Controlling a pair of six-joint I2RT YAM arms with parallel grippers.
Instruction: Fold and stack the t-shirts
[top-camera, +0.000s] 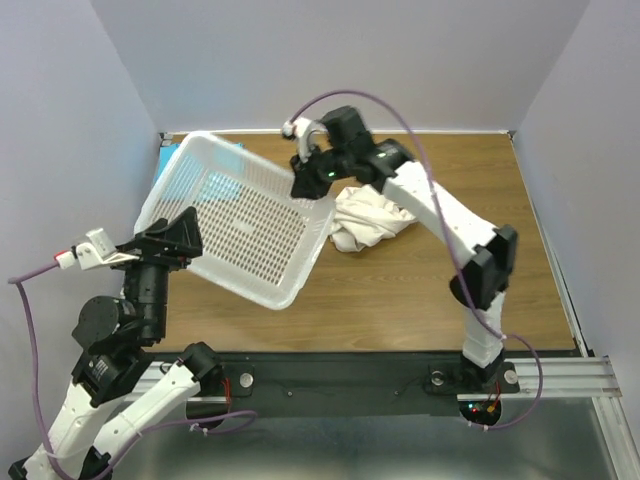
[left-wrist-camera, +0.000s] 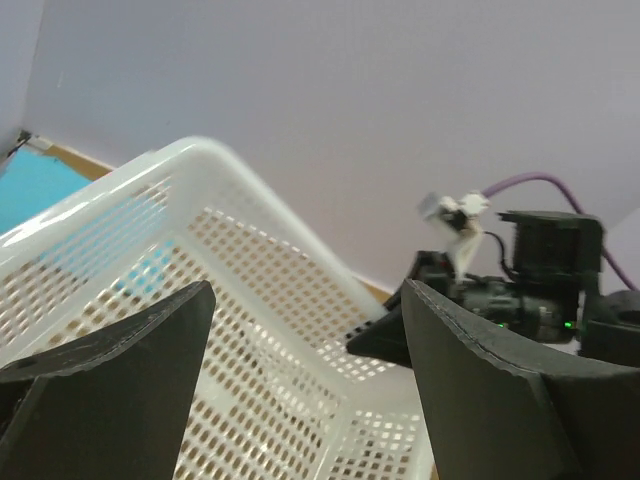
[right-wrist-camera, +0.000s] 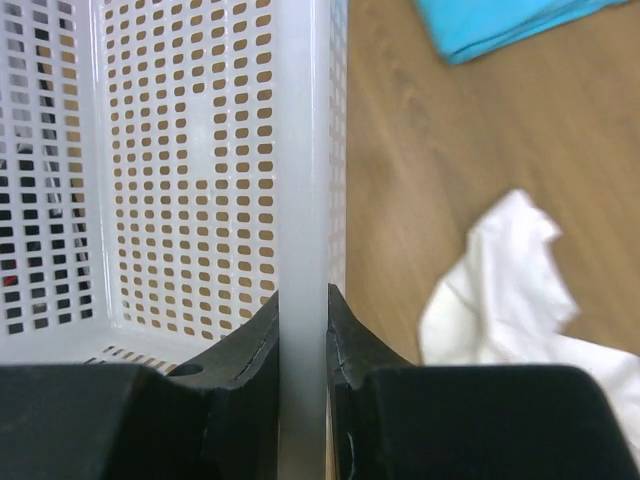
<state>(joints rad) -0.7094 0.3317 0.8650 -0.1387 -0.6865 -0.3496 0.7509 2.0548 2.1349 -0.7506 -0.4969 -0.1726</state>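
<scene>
The cream-white t-shirt (top-camera: 370, 222) lies crumpled on the wooden table, just right of the white mesh basket (top-camera: 250, 230); the right wrist view shows it too (right-wrist-camera: 500, 290). The turquoise t-shirt (top-camera: 165, 158) lies at the back left, mostly hidden behind the tilted basket, and a corner of it shows in the right wrist view (right-wrist-camera: 500, 25). My right gripper (right-wrist-camera: 303, 295) is shut on the basket's rim (right-wrist-camera: 303, 150) at its far right corner (top-camera: 305, 180). My left gripper (left-wrist-camera: 305, 300) stands open at the basket's left side (top-camera: 185, 235), holding nothing.
The basket is tipped, its right side lifted off the table. Grey walls close in the table on three sides. Bare wood (top-camera: 420, 290) lies in front of the cream shirt and to its right.
</scene>
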